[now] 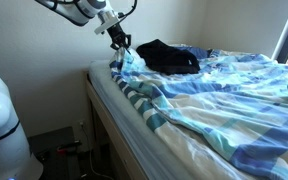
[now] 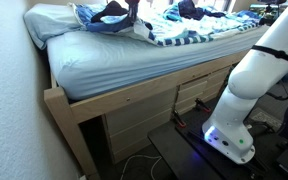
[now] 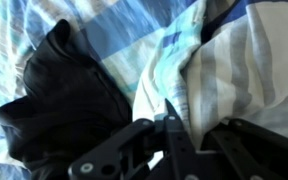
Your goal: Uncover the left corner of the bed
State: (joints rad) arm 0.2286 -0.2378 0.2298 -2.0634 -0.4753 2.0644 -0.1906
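Pinching a fold of the striped blanket (image 1: 149, 100), the pincer (image 1: 121, 50) is closed on it at the mattress (image 2: 134, 62) corner. Black garment (image 1: 169, 57) lies just beside the pincer.

No writing, label, brand, number or sign can be read in any view. The blanket (image 1: 214, 95) shows only blue, teal and white stripes and blocks, the wooden bed frame (image 2: 114, 102) is plain, and the white robot base (image 2: 246, 95) bears no mark clear enough to read.
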